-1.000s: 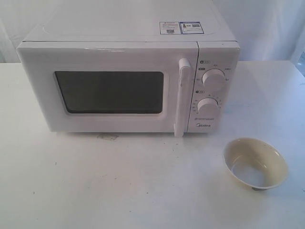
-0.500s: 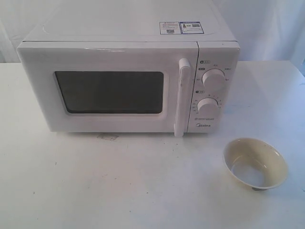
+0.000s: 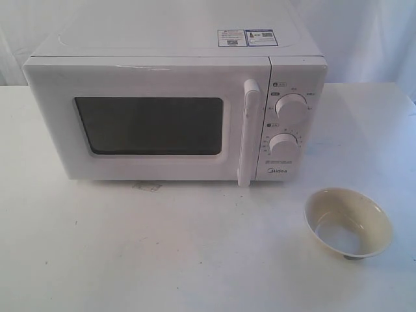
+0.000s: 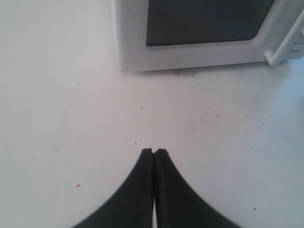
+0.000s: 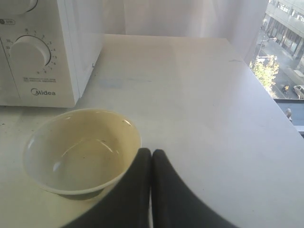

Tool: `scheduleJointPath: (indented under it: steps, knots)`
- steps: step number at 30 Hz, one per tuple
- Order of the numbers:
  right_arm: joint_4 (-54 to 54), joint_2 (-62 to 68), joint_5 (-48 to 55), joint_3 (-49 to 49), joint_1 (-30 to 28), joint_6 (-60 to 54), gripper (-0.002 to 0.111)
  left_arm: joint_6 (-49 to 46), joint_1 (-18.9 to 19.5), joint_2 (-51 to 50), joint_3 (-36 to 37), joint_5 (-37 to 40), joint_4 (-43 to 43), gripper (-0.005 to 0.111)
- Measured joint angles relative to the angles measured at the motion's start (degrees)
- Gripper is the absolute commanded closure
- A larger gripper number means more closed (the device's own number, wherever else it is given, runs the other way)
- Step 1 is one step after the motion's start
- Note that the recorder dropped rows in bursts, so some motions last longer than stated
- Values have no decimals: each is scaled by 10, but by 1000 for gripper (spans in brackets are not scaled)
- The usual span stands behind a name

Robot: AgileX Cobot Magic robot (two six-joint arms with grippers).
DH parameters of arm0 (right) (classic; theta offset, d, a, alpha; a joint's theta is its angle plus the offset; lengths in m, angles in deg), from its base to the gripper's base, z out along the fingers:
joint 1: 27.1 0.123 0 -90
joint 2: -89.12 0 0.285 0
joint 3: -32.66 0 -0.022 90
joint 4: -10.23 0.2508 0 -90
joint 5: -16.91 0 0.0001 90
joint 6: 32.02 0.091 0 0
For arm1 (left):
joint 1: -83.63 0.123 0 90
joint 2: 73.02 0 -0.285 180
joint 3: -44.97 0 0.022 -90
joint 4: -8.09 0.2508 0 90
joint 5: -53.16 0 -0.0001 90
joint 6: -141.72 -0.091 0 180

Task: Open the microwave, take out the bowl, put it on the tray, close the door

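Observation:
The white Midea microwave stands at the back of the table, its door shut flush, the long bar handle beside two round knobs. A cream bowl sits upright on the bare table in front of the microwave's right side; it also shows in the right wrist view. My right gripper is shut and empty, held above the table well short of the bowl. My left gripper is shut and empty, above bare table before the door's lower corner. No gripper shows in the exterior view. No tray is in view.
A white table carries everything; its right edge drops off beside a window with a street outside. A small scrap of tape lies by the microwave's foot. White curtain hangs behind.

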Motion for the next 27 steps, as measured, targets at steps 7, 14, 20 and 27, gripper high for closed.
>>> scheduleJointPath:
  steps: [7, 14, 20, 27]
  knots:
    - [0, 0, 0, 0, 0, 0, 108, -16, 0, 0, 1, -11, 0, 107]
    - [0, 0, 1, 0, 0, 0, 108, -72, 0, 0, 175, -453, 4, 107]
    - [0, 0, 1, 0, 0, -1, 108, -145, 0, 0, 381, -600, 10, 107]
    - [0, 0, 1, 0, -1, -1, 108, -152, 0, 56, 389, -440, 10, 107]
